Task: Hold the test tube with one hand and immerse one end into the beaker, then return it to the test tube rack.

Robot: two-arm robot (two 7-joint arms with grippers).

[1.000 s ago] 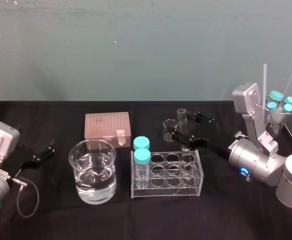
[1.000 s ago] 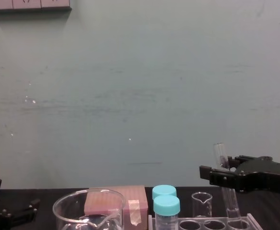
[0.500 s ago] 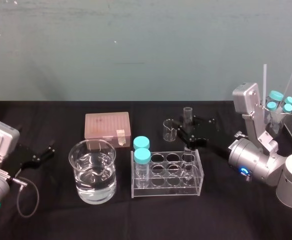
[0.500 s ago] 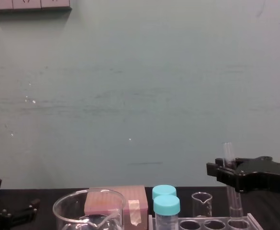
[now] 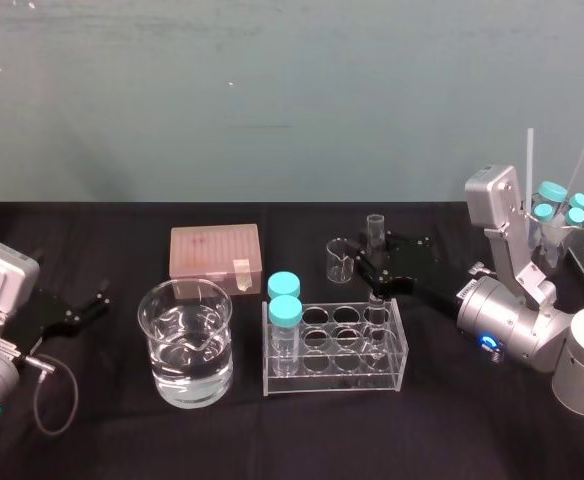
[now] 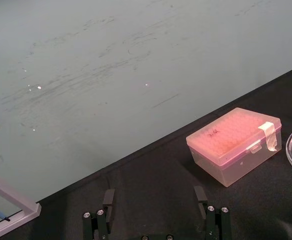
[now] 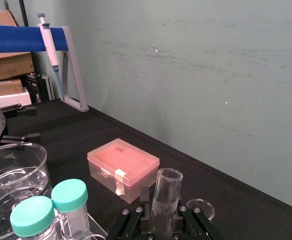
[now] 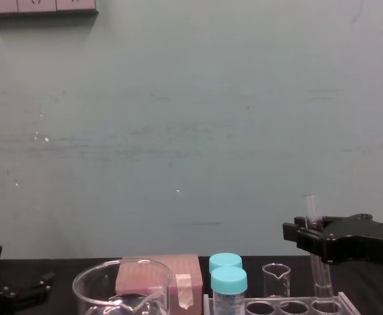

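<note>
The broad beaker (image 5: pixel 162 360), part-filled with clear liquid (image 5: pixel 192 372), stood at left, just beside the test tube rack (image 5: pixel 334 383). The right gripper (image 5: pixel 372 272), its flat black fingers pinching the test tube (image 5: pixel 375 232), held it upright with the lower end, as far as we could tell, in the rack's far right hole. The left gripper (image 6: pixel 154 195) rested spread at far left. We judged that smooth, thin glass could slip in the pinch, and that any sideways move while the tube sat in its hole could lever the light plastic rack or crack the tube. The beaker was cylindrical and spouted; the rack clear, boxy, round-holed; the tube slender and open-rimmed.
</note>
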